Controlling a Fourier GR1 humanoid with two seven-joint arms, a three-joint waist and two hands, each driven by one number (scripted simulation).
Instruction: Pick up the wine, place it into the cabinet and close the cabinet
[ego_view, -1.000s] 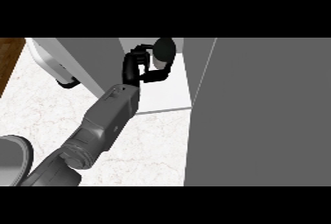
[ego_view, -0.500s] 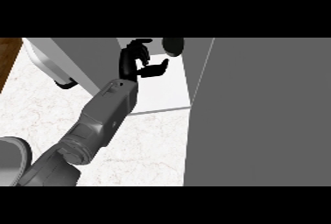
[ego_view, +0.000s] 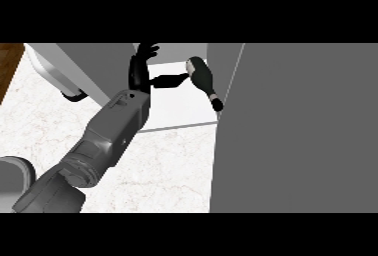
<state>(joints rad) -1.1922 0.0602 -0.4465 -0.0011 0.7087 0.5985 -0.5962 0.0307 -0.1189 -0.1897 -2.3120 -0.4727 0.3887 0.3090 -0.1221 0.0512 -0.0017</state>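
Note:
The wine bottle (ego_view: 201, 79) is dark and lies tilted inside the open cabinet (ego_view: 177, 112), its neck pointing down and right toward the right door's edge. My left hand (ego_view: 138, 67) stands just left of it, fingers bent up and to the right and thumb stretched toward the bottle's body. The hand is open; I cannot tell whether the thumb tip touches the glass. Its grey forearm (ego_view: 111, 132) comes in from the lower left. The right hand shows nowhere.
The cabinet's right door (ego_view: 295, 125) hangs open and fills the right side of the view. The left door (ego_view: 85, 65) is open too, with a dark handle (ego_view: 71, 95). White marbled counter (ego_view: 162, 170) lies below. A grey rounded shape (ego_view: 11, 175) sits at the lower left edge.
The left hand has uncurled from the bottle and its fingers now point up and to the right. The bottle has tipped over to the right, away from the hand.

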